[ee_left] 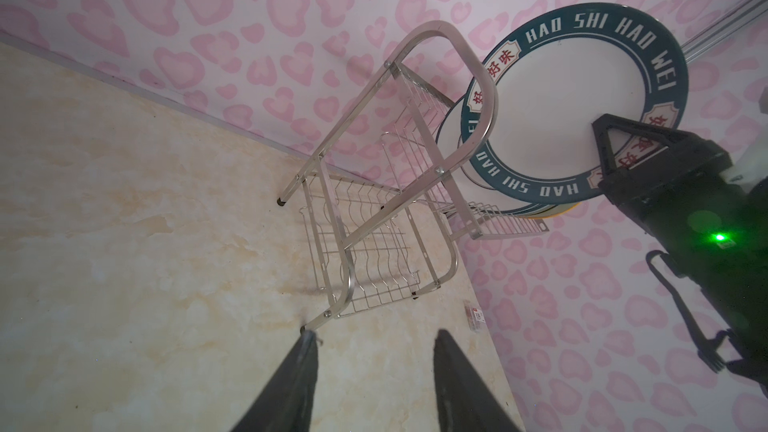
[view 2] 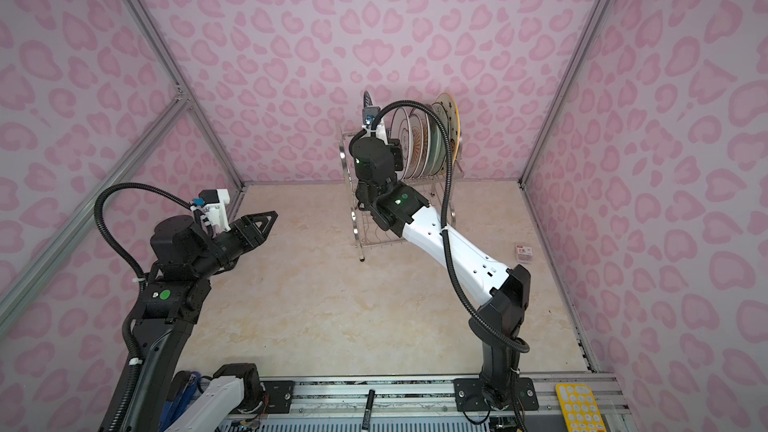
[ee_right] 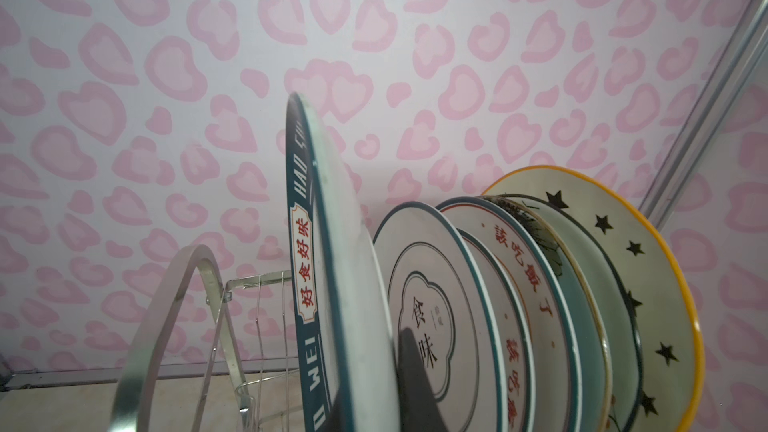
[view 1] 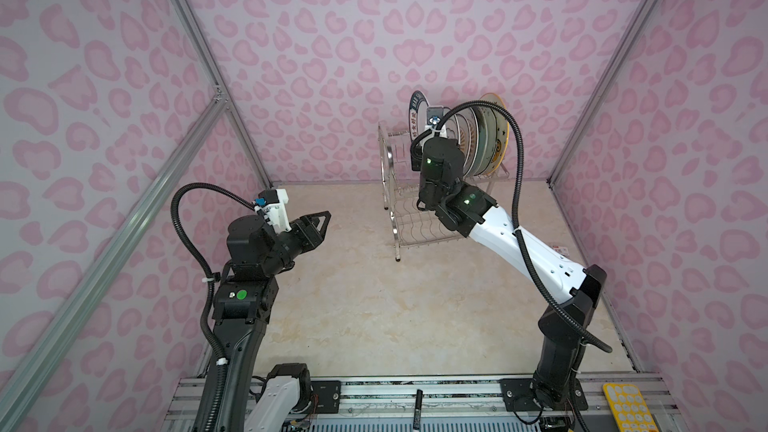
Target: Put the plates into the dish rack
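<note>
The right gripper [ee_left: 606,135] pinches the rim of a round white plate with a navy lettered border [ee_left: 561,89]. It holds the plate upright at the left end of the upper tier of the shiny steel wire dish rack [ee_left: 488,118], just beside the other standing plates [ee_right: 432,284]. The left gripper [ee_left: 376,338] hangs well apart from the rack with its jaws spread.

The table [view 1: 374,305] has a beige, marble-patterned top closed in by pink-patterned walls [view 1: 332,35] on three sides. The rack [view 1: 409,224] stands on it toward the far side, right of the middle and near the back wall. It is upright, its black-capped feet [ee_left: 281,202] touching the top. To the right of the rack, near the foot of the right-hand wall, a small red-and-white packet [view 2: 524,252] lies flat. Along the near edge runs a metal rail [view 1: 457,386]; a black marker [view 1: 417,407] and a yellow tray [view 1: 625,409] lie on it, well apart.
</note>
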Controlling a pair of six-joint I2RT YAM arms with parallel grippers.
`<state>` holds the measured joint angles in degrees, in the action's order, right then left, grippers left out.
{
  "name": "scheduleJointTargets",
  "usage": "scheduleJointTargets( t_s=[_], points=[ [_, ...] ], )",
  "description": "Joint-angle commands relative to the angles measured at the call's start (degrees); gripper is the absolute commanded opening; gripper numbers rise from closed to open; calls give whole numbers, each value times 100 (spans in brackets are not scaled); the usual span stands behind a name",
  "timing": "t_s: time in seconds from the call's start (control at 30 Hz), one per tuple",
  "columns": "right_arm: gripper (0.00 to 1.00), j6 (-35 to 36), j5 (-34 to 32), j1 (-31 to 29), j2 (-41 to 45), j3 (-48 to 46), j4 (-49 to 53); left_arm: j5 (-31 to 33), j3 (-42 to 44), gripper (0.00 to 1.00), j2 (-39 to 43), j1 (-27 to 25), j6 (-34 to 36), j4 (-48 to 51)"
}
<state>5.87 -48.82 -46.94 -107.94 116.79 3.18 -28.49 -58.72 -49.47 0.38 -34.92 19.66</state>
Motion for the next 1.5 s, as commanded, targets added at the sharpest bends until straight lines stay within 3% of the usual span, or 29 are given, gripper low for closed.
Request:
scheduleJointTargets(
  t_s=[0.0, 0.23, 1.13, 1.3, 1.47],
  points=[
    [0, 279, -378, -42, -302, 237, -305, -8, 11, 48, 19, 0, 90, -60],
    [0, 498, -336, -17, -657, 439, -312, 54, 23, 48, 54, 3, 169, 41],
    [0, -639, 384, 237, -787, 395, 821, 88, 18, 48, 26, 4, 174, 60],
    [21, -680, 560, 264, -713, 363, 949, 81, 27, 48, -25, 5, 152, 56],
    [27, -657, 612, 264, -543, 155, 898, 66, 55, 49, -23, 3, 91, -18]
  ],
)
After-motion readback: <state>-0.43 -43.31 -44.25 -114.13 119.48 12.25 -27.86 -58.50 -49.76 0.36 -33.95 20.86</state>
